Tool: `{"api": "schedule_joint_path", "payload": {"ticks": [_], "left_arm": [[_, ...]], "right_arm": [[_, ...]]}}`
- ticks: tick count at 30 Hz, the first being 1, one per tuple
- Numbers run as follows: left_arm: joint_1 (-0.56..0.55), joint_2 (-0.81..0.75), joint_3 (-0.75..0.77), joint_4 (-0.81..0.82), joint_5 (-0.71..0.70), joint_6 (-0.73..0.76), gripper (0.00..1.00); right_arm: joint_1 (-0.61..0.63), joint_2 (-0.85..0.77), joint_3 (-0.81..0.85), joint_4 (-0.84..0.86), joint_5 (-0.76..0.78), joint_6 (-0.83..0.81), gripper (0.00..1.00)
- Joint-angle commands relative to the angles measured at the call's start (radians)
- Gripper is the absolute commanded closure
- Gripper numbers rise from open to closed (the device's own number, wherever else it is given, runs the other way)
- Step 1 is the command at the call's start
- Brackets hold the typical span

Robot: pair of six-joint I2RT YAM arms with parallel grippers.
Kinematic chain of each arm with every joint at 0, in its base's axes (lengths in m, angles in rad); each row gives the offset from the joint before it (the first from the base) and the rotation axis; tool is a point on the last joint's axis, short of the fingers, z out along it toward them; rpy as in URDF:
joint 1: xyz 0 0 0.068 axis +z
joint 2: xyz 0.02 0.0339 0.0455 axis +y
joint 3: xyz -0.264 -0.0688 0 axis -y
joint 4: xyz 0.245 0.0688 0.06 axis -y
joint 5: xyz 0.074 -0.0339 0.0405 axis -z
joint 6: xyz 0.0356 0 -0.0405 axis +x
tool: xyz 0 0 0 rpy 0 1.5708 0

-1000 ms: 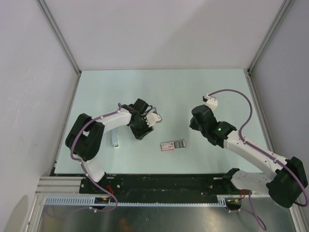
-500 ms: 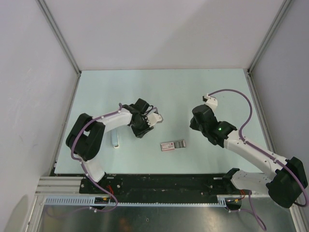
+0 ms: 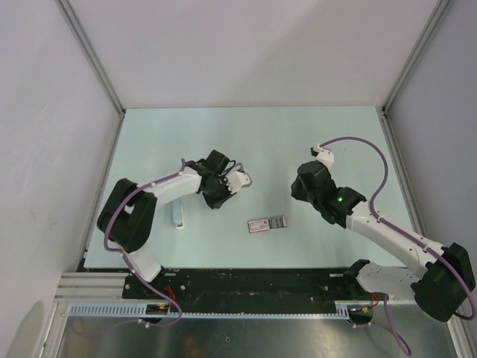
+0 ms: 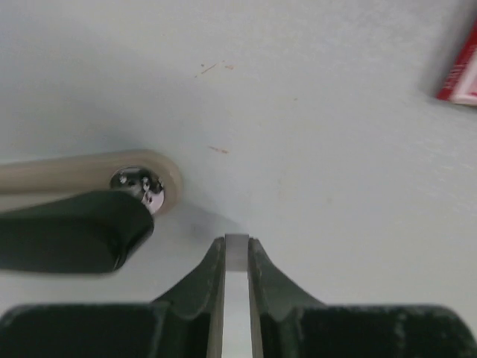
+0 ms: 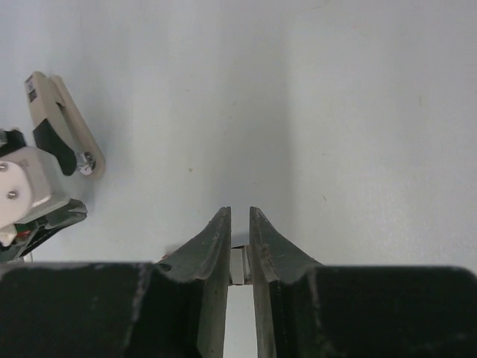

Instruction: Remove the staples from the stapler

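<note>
The box of staples, pink-red with grey staples, lies flat on the pale table between the two arms. Only its red corner (image 4: pixel 462 74) shows in the left wrist view, at the top right edge. My left gripper (image 3: pixel 222 192) hangs up and left of the box. Its jaws (image 4: pixel 236 242) are shut on a small grey block of staples (image 4: pixel 236 252) pinched at the very tips. My right gripper (image 3: pixel 304 192) hangs up and right of the box. Its narrow jaws (image 5: pixel 239 212) hold nothing.
A small pale oblong (image 3: pixel 177 216) lies on the table beside the left arm. A beige bar with a screw (image 4: pixel 141 175) and a black part sit just left of my left fingers. Beige and white hardware (image 5: pixel 45 156) fills the right wrist view's left edge. Walls enclose the table.
My left jaws have closed down onto the grey block, and the left arm has shifted slightly. The right arm and the box of staples have hardly moved.
</note>
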Motion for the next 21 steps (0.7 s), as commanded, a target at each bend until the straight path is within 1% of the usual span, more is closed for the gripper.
{"api": "schedule_joint_path", "payload": {"ticks": [1, 5, 7, 10, 11, 13, 17, 19, 21], "left_arm": [[0.000, -0.187, 0.083, 0.007, 0.114, -0.067, 0.85], [0.027, -0.308, 0.229, -0.023, 0.281, -0.183, 0.86], [0.061, -0.347, 0.315, -0.025, 0.416, -0.262, 0.86], [0.119, -0.363, 0.444, -0.023, 0.639, -0.408, 0.86], [0.132, -0.354, 0.485, -0.019, 0.723, -0.452, 0.85], [0.149, -0.335, 0.541, -0.012, 0.849, -0.542, 0.85], [0.157, -0.282, 0.619, 0.037, 1.036, -0.723, 0.85], [0.155, -0.269, 0.626, 0.119, 1.096, -0.840, 0.85], [0.154, -0.275, 0.601, 0.244, 1.127, -0.966, 0.86]], "right_arm": [[-0.011, -0.053, 0.000, 0.088, -0.057, -0.059, 0.77], [-0.032, -0.091, 0.023, 0.157, -0.184, -0.113, 0.73], [-0.037, -0.114, 0.034, 0.215, -0.280, -0.139, 0.67], [-0.041, -0.150, 0.043, 0.327, -0.441, -0.155, 0.55], [-0.043, -0.159, 0.043, 0.378, -0.487, -0.152, 0.51], [-0.046, -0.173, 0.044, 0.461, -0.567, -0.135, 0.44], [-0.043, -0.179, 0.044, 0.630, -0.714, -0.081, 0.40], [-0.040, -0.178, 0.044, 0.718, -0.770, -0.055, 0.40], [-0.039, -0.180, 0.044, 0.804, -0.815, -0.032, 0.41]]}}
